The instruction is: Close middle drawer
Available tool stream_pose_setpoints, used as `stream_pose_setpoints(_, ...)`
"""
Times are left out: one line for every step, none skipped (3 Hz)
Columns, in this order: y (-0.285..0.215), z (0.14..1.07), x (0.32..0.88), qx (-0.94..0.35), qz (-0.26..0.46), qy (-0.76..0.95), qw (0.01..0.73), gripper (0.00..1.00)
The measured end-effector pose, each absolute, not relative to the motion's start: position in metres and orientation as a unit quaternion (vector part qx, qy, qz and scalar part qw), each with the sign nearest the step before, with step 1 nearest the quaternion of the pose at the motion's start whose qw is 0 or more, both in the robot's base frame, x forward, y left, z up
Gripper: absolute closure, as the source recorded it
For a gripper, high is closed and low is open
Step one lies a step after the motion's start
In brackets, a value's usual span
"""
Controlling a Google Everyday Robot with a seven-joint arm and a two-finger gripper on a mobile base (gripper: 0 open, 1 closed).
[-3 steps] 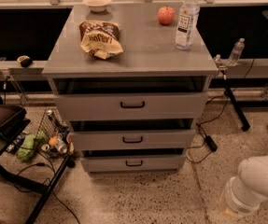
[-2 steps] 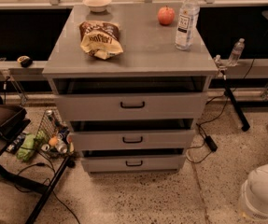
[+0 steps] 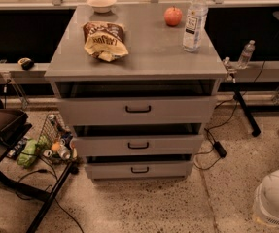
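The grey cabinet [image 3: 136,57] has three drawers, each with a small black handle. The middle drawer [image 3: 100,145] has a wide low grey front and stands slightly pulled out, with a dark gap above it. The top drawer [image 3: 90,111] and bottom drawer [image 3: 105,170] also stand a little out. My gripper is partly in view. Only a white rounded part of it shows at the bottom right, to the right of the cabinet and apart from it.
On the cabinet top lie a chip bag [image 3: 104,40], a white bowl [image 3: 101,3], a red apple [image 3: 173,16] and a water bottle [image 3: 195,21]. A wire basket with cans [image 3: 54,142] stands left of the drawers. A cable and plug [image 3: 219,148] lie on the floor at the right.
The white gripper part has shifted a little further right and down toward the corner. The drawers have not moved.
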State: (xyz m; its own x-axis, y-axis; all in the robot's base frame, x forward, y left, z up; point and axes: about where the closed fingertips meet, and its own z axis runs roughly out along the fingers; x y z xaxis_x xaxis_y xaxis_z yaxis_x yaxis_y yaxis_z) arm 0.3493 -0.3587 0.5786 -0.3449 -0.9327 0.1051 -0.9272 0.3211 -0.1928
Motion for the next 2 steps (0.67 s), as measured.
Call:
stream_pose_setpoints(-0.3588,0.5787,0.3493,-0.572,-0.110,0.813,0.013,0.04)
stream_pose_setpoints(-0.3588,0.5787,0.3493,-0.572,-0.110,0.813,0.013,0.00)
